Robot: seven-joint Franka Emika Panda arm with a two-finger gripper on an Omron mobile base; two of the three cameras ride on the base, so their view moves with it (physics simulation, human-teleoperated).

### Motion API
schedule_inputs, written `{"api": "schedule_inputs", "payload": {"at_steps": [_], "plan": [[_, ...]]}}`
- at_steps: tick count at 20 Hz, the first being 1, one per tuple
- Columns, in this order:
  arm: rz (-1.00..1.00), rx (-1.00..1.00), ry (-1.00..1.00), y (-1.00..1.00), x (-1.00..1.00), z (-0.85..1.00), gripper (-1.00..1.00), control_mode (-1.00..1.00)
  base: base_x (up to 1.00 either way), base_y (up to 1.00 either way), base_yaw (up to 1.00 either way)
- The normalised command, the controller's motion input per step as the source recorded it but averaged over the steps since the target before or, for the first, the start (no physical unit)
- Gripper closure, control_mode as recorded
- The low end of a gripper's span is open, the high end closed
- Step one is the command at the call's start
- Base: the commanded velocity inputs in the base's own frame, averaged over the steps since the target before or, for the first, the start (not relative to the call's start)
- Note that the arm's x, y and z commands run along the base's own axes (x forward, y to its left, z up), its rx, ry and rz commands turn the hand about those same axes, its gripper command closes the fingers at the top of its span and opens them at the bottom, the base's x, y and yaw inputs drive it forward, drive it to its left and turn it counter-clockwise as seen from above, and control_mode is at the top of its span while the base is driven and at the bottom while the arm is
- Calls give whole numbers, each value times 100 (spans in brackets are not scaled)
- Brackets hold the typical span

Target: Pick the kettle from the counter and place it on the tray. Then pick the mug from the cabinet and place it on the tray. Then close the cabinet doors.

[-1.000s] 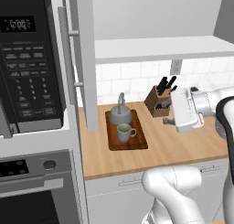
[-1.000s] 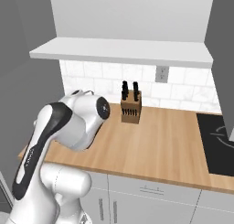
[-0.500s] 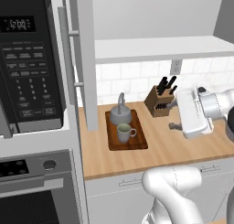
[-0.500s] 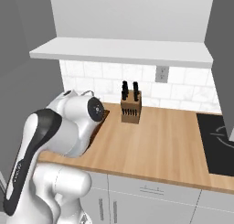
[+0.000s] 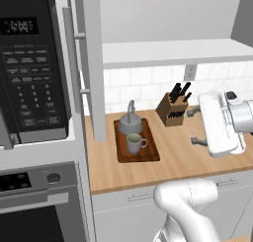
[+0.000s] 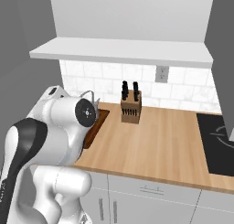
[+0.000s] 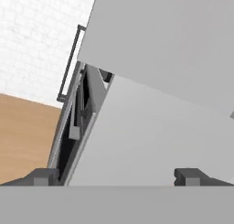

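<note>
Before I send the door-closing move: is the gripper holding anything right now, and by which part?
Nothing is held. The gripper stands open and empty. The kettle and mug sit on the tray.

In the right base view the robot's white arm covers most of the tray (image 6: 97,122), leaving 1 dark corner and the thin arch of the kettle (image 6: 90,96) handle; the mug there is fully hidden. The cooktop (image 6: 218,143) is cut by the right edge. In the left base view the frame crops the microwave (image 5: 27,68).
</note>
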Motion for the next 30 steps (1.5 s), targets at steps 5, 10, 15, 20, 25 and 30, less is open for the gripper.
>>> {"api": "schedule_inputs", "payload": {"at_steps": [5,10,15,20,25,30], "plan": [[9,-3,-35,15,-32,29,-100,-100,0,0,0],[5,-6,-13,23,-13,28,-100,-100,0,0,0],[4,-4,-9,18,-21,29,-100,-100,0,0,0],[-19,-27,-10,-40,-20,10,-100,-100,0,0,0],[-47,-30,0,-58,-18,17,-100,-100,0,0,0],[-49,-7,0,-60,-18,30,-100,-100,0,0,0]]}}
